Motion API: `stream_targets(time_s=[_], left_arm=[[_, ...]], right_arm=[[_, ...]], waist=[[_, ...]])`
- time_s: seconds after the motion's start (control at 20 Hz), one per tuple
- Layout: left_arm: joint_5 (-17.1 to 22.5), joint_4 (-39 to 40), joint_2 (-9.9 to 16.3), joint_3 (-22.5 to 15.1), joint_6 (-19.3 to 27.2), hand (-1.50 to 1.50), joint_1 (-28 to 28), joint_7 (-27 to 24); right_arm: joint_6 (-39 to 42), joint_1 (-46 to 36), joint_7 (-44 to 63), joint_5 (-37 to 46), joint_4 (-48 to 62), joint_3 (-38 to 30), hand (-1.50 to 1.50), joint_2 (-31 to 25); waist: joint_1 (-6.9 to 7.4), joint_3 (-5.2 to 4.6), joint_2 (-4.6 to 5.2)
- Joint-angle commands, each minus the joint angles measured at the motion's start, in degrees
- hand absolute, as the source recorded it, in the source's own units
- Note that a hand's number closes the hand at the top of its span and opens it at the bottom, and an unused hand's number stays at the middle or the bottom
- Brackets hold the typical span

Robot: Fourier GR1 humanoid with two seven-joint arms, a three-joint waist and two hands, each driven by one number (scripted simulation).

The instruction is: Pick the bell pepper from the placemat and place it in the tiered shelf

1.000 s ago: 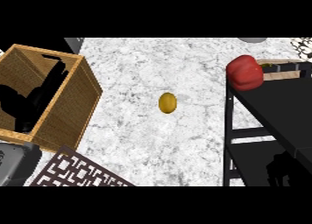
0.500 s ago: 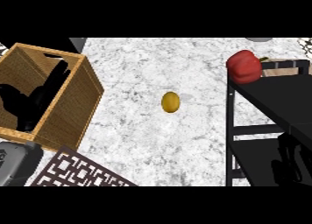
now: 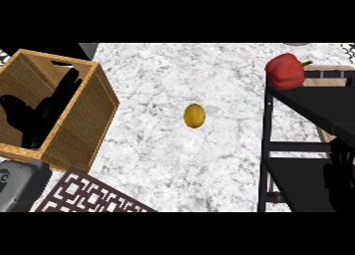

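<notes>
The red bell pepper (image 3: pixel 285 70) with a green stem sits on the far left corner of the black tiered shelf's (image 3: pixel 316 107) top tier, with no hand on it. My right hand (image 3: pixel 341 172) shows as a dark shape low at the right edge, over the shelf's lower tier. It is open, fingers up, well below the pepper. My left hand (image 3: pixel 37 117) rests open at the left, fingers up, inside the wooden crate's opening. A dark lattice placemat (image 3: pixel 92 196) lies at the bottom left with nothing visible on it.
An open wooden crate (image 3: pixel 88 107) stands at the left on the white marble counter (image 3: pixel 173 164). A small yellow oval fruit (image 3: pixel 194 115) lies mid-counter. A pale wooden board (image 3: pixel 329 73) lies behind the shelf at the right.
The right hand has drifted toward the right edge, away from the pepper. The pepper sits slightly higher in view. The left hand has stayed put.
</notes>
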Motion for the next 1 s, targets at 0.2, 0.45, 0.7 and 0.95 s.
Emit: stream_targets(time_s=[0.2, 0.45, 0.7, 0.95], left_arm=[[0.4, 0.6, 0.8, 1.3, -0.4, 0.00, 0.9, -0.3], [-0.4, 0.9, -0.9, 0.4, 0.5, 0.00, 0.4, -0.8], [0.6, 1.0, 0.1, 1.9, 0.0, 0.00, -0.4, 0.3], [0.7, -0.7, 0.5, 1.8, -0.6, 0.00, 1.7, 0.1]], right_arm=[[-2.6, -8.1, 14.2, -0.7, 1.7, -5.2, 1.50, -4.7], [-2.7, -10.2, 14.3, -2.6, 1.4, -4.8, 1.50, -6.7], [-3.0, -11.8, 13.6, -5.1, 0.7, -4.9, 1.50, -9.3], [-2.9, -12.2, 12.5, -7.1, -0.6, -4.1, 1.50, -12.5]], waist=[[-0.93, -1.57, -1.41], [-1.43, -1.45, -1.11], [-1.60, -1.34, -1.12], [-1.29, -1.28, -1.58]])
